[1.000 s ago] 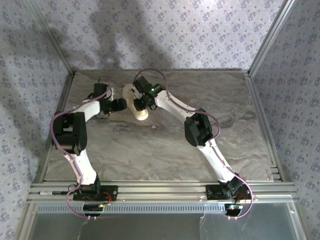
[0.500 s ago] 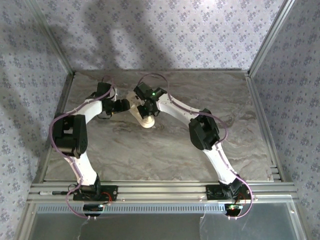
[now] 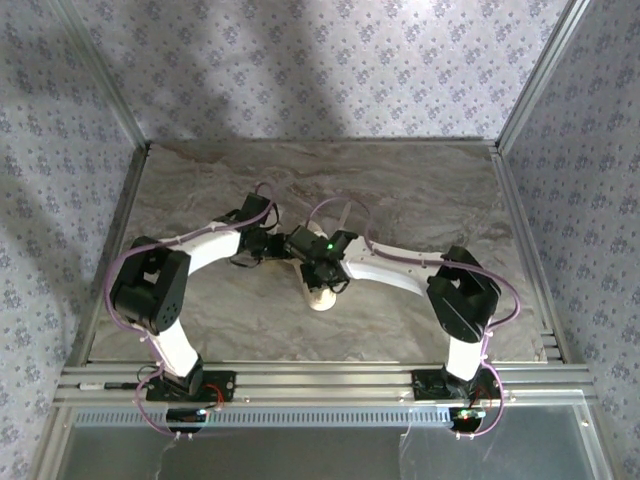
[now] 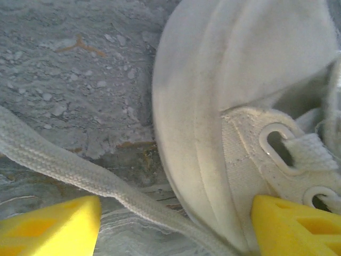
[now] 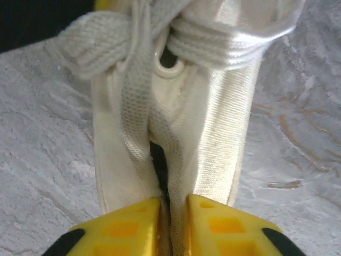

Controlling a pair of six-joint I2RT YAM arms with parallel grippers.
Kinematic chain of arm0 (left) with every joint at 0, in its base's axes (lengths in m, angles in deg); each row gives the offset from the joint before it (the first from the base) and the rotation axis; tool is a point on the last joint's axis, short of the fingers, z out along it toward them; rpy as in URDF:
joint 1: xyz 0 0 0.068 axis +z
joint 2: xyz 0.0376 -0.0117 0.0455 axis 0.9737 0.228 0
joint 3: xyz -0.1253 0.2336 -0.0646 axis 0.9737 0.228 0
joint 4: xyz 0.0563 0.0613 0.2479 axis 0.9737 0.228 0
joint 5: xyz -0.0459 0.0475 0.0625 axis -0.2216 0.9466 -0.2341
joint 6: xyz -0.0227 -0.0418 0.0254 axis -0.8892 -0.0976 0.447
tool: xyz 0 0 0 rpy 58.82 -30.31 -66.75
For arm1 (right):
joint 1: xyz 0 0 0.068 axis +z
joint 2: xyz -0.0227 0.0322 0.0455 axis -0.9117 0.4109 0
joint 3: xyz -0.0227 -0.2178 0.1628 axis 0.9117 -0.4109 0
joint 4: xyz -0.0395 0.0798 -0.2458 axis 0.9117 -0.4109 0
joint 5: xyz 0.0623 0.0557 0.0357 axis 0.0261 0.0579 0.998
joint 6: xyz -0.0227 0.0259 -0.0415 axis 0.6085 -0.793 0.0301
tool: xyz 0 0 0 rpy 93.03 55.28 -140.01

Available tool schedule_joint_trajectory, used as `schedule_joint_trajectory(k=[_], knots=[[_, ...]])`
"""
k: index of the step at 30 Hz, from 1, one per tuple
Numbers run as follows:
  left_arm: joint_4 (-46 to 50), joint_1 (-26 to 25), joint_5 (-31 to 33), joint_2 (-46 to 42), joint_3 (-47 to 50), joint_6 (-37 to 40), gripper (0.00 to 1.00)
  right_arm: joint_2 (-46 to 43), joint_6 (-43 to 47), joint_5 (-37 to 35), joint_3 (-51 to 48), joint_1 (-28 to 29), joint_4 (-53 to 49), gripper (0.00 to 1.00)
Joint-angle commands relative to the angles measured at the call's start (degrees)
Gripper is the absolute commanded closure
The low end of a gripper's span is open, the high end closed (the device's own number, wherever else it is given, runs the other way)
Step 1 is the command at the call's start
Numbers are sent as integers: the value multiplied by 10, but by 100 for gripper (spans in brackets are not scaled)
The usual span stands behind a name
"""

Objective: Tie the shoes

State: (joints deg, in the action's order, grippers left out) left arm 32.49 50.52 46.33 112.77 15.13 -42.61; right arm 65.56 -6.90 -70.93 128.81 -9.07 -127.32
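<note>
The left arm (image 3: 200, 245) is bending at its elbow and reaching rightward toward mid-table, while the right arm (image 3: 395, 270) is folding at its elbow and stretching leftward, so the two wrists are sitting nearly nose to nose. The left gripper (image 4: 176, 210) is gaping wide, its yellow fingers (image 4: 50, 226) showing far apart at the lower corners of the left wrist view. The right gripper (image 5: 171, 208) is holding its fingers (image 5: 213, 224) almost together, pinching a shoelace between them.
</note>
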Motion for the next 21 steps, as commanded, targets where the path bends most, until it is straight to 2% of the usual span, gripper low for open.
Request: schedule_joint_trajectory(k=[1, 5, 10, 12, 17, 21], knots=[[22, -1, 37, -11, -24, -4, 25, -22, -49, -1, 2, 7, 7, 62], [56, 7, 84, -42, -31, 9, 23, -56, -25, -13, 19, 5, -12, 50], [100, 39, 145, -72, -28, -17, 23, -93, -12, -3, 26, -15, -24, 45], [100, 51, 149, -69, -20, -24, 23, -98, 6, 11, 24, -38, -20, 43], [95, 57, 124, -18, -28, -25, 27, -46, 58, 25, 53, -114, -18, 42], [97, 51, 128, 26, -54, -26, 27, 27, 87, 39, 110, -173, -11, 39]])
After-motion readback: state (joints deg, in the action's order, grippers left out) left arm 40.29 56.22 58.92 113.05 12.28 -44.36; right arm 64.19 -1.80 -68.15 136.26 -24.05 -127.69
